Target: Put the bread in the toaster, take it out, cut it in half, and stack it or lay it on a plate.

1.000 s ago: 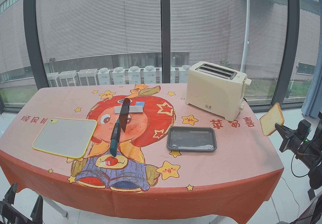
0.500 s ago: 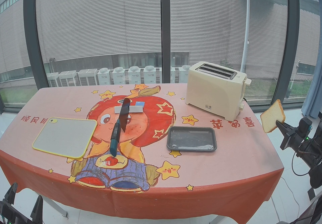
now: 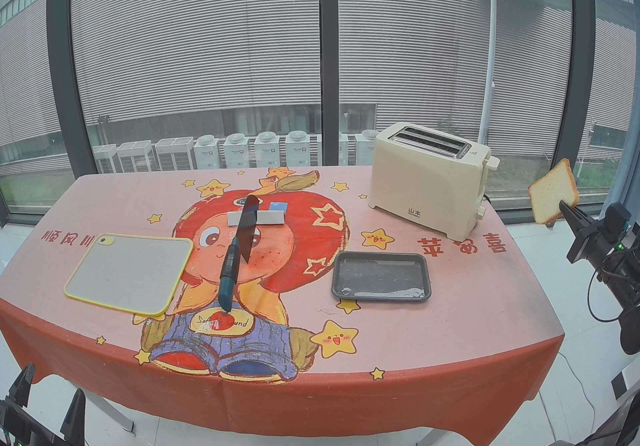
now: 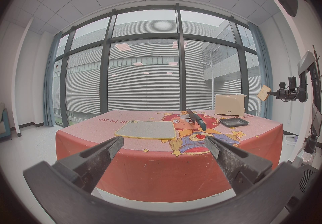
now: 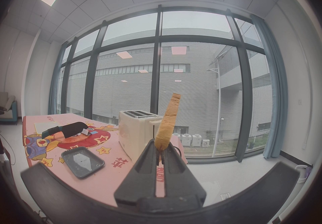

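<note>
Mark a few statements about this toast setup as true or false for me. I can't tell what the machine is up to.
1. The right end effector grips a slice of bread. True.
2. The bread is in the toaster. False: it is held in the air, off the table's right side.
3. The knife lies on the cutting board. False: it lies on the tablecloth, to the right of the board.
4. The black tray holds no bread. True.
5. The left end effector is shut on the knife. False: it is open, holds nothing and is short of the table.
</note>
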